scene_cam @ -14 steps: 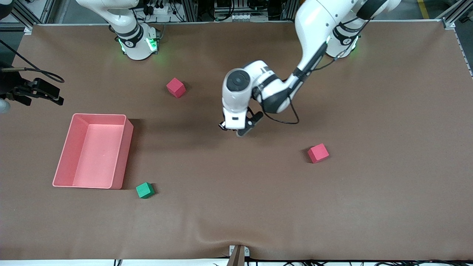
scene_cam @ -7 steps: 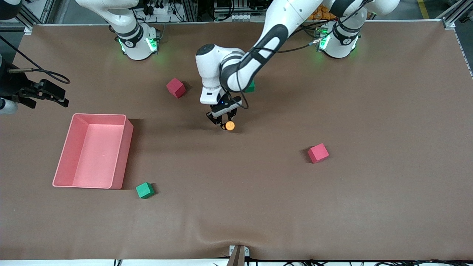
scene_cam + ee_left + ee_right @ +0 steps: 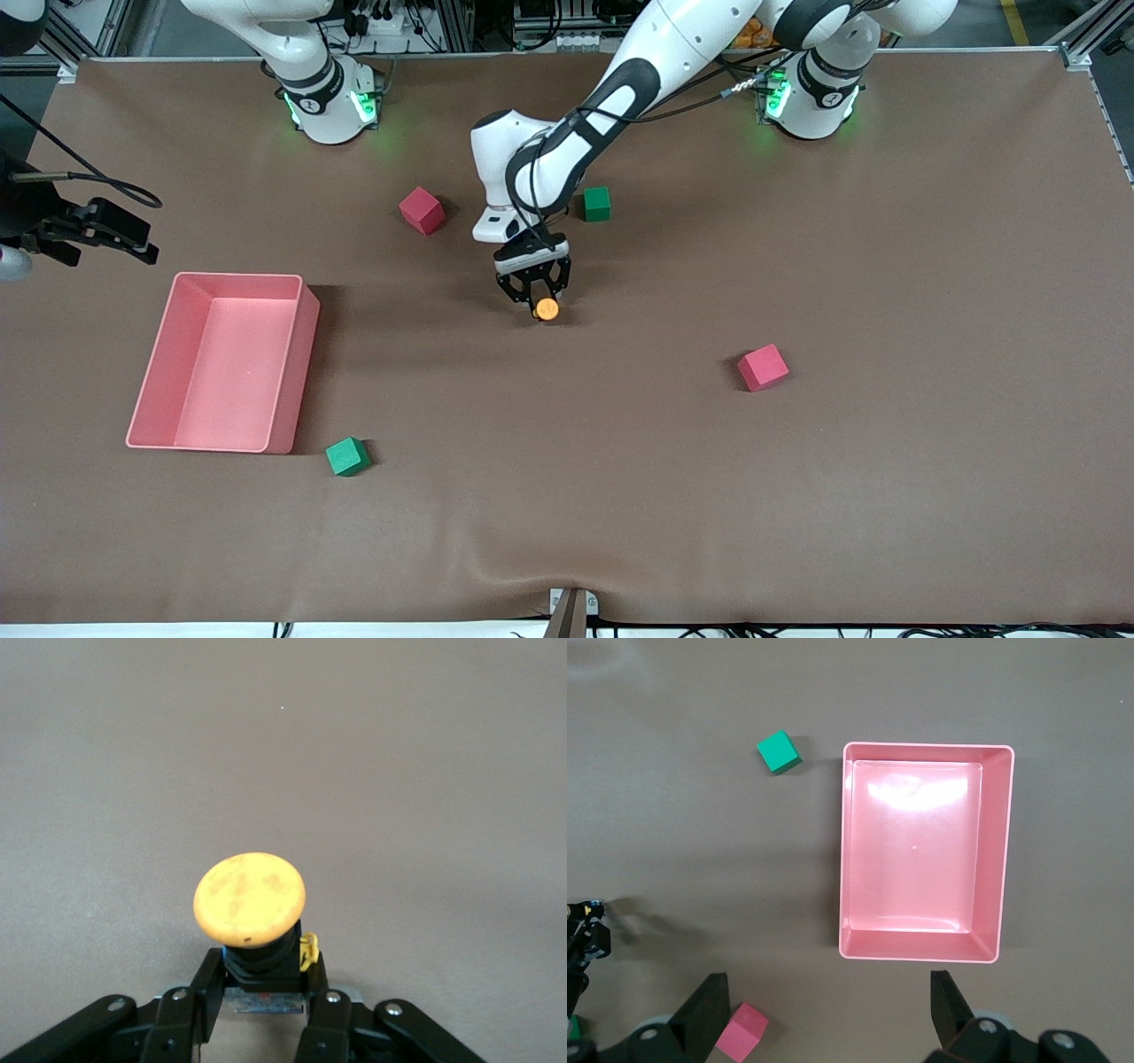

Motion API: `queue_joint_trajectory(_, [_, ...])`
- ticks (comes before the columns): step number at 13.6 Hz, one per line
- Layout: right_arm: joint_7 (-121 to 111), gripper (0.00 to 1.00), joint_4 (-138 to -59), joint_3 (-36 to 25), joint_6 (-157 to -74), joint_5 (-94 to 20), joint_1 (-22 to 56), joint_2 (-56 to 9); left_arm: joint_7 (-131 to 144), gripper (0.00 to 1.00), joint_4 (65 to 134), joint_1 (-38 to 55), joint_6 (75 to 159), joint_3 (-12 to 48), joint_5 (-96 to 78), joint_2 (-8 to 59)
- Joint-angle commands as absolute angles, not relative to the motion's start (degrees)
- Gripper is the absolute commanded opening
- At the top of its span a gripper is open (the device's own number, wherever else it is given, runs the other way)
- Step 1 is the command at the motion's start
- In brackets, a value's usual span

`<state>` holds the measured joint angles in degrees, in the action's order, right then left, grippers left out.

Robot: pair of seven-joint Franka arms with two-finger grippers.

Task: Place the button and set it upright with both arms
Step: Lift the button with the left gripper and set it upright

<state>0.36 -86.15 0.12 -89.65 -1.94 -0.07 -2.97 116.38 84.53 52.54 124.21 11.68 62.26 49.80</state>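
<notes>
Lowered slightly since the earlier frame, the left end effector [image 3: 540, 299] is clamped on the button [image 3: 547, 308] over mid-table [image 3: 620, 487]. Placement is underway; setting down upright is needed. The right end effector [image 3: 824, 1010] waits, spread wide, empty.

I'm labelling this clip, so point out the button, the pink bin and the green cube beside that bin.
button [image 3: 250, 898], left wrist view, orange cap
pink bin [image 3: 293, 369], front view, outer wall
green cube [image 3: 346, 456], front view, top face
</notes>
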Motion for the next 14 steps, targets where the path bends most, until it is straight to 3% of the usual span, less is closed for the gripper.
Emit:
queue_joint_trajectory(1, [1.05, 1.0, -85.43, 0.35, -89.65, -1.67, -0.26, -3.34, 117.07, 0.0, 83.32, 54.14, 122.87, 10.99, 64.86, 51.33])
queue_joint_trajectory(4, [1.05, 1.0, -85.43, 0.35, -89.74, -1.67, -0.09, -3.34, 117.07, 0.0, 83.32, 54.4, 122.87, 10.64, 64.95, 51.42])
queue_joint_trajectory(5, [1.05, 1.0, -85.43, 0.35, -89.74, -1.67, 0.09, -3.34, 116.98, 0.21, 83.32, 54.4, 122.87, 10.63, 65.04, 51.42])
queue_joint_trajectory(7, [1.05, 1.0, -85.43, 0.35, -89.65, -1.67, 0.0, -3.34, 117.07, 1.0, 83.41, 54.4, 122.87, 10.64, 64.86, 51.42])
queue_joint_trajectory(14, [0.97, 1.0, -85.43, 0.35, -89.47, -1.67, -0.44, -3.43, 117.25, 1.0, 83.15, 55.55, 119.62, 11.34, 61.1, 50.54])
